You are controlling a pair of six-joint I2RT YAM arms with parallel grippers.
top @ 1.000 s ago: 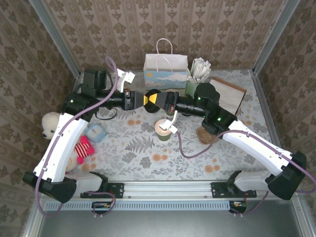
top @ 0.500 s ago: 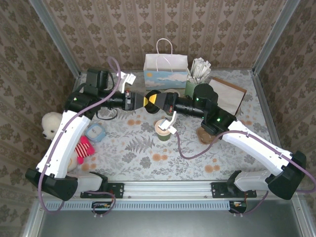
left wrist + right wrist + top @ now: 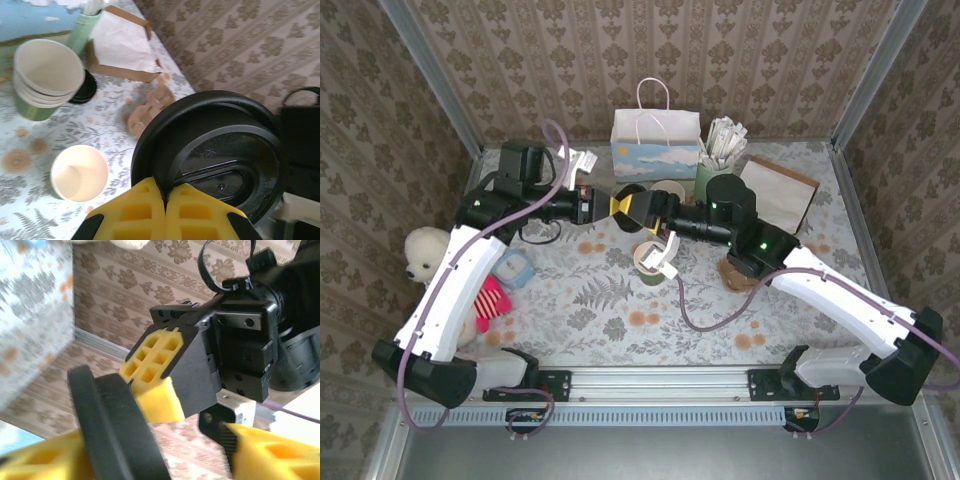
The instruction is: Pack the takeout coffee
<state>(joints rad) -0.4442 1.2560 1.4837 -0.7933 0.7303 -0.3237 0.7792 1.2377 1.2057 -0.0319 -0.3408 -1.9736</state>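
1. In the left wrist view, check the left tool (image 3: 165, 200). Its yellow fingers are together, clamped on the rim of the black lid (image 3: 215, 145), which is held off the worktop.
2. In the right wrist view, check the right tool (image 3: 150, 455). Its fingers stand apart, one on each side of the lid's edge. You cannot tell whether either finger touches it.
3. In the overhead view, locate the green cup (image 3: 649, 258). It stands upright on the worktop (image 3: 600, 310), lidless and cream inside, just in front of the two meeting tools.
4. Use the left wrist view for close detail: a stack of cups (image 3: 45, 75) with a black disc (image 3: 86, 90) at its base, a pale-green holder (image 3: 86, 31), a brown tray (image 3: 125, 45) lined with white paper, and a moulded brown cup carrier.
5. Use the overhead view for layout: a paper bag (image 3: 655, 145) stands at the back wall, and a white plush toy (image 3: 420, 255) lies at the left edge.
6. Note the surroundings: a pale fern-and-flower cloth covers the worktop, brown damask wallpaper (image 3: 570, 60) lines the walls, and metal posts (image 3: 430, 75) stand at the corners.
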